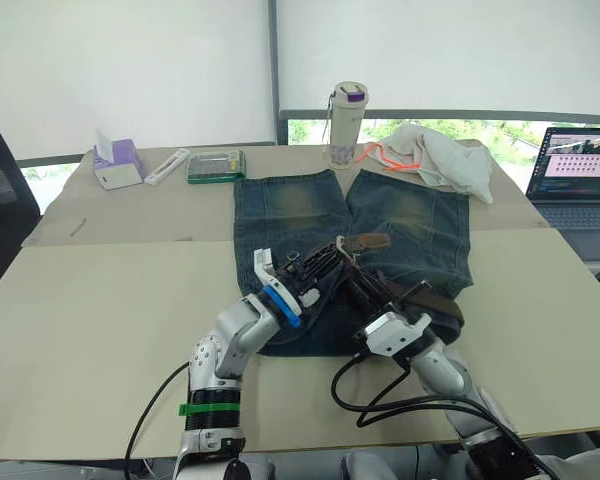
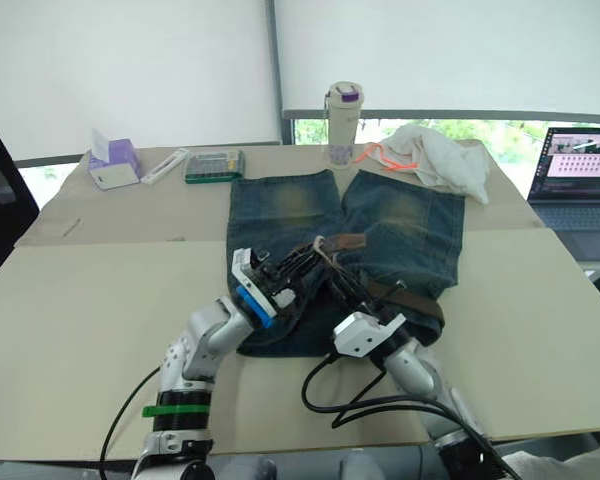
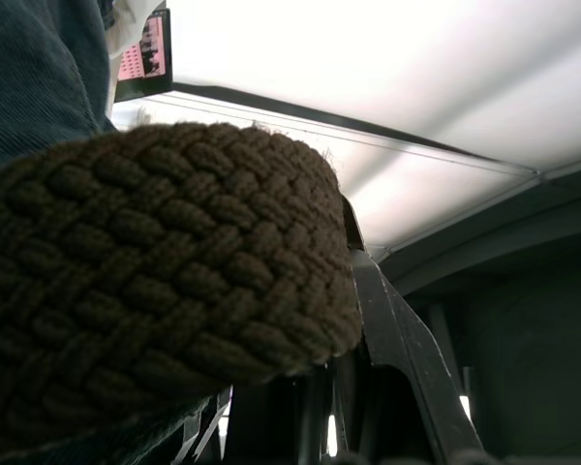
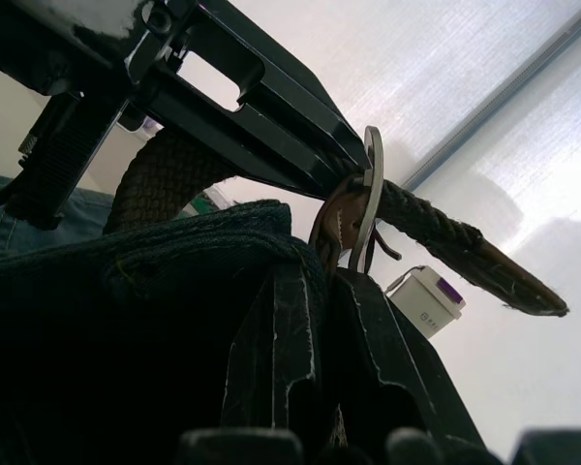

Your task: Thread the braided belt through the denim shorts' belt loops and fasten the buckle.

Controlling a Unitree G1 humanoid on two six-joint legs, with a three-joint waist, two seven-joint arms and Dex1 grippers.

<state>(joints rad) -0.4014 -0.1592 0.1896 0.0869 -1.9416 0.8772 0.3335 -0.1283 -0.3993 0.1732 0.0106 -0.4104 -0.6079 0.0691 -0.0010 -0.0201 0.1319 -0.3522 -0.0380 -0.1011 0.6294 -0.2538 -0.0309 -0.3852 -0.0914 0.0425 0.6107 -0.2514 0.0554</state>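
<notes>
The braided belt [image 2: 410,298] lies across the waist of the denim shorts [image 2: 400,225] on the tabletop [image 2: 80,300]. Its silver buckle [image 4: 371,199] is lifted between both sets of fingers. The left fingers [image 2: 315,262] are clamped on the belt, the right fingers [image 2: 348,290] closed on the denim waistband.

Head stereo pair; close wrist views

We see our left hand [image 1: 325,262] and right hand [image 1: 365,285] meeting over the denim shorts [image 1: 400,225] on the tabletop [image 1: 100,300], the braided belt [image 1: 442,300] between them.
</notes>
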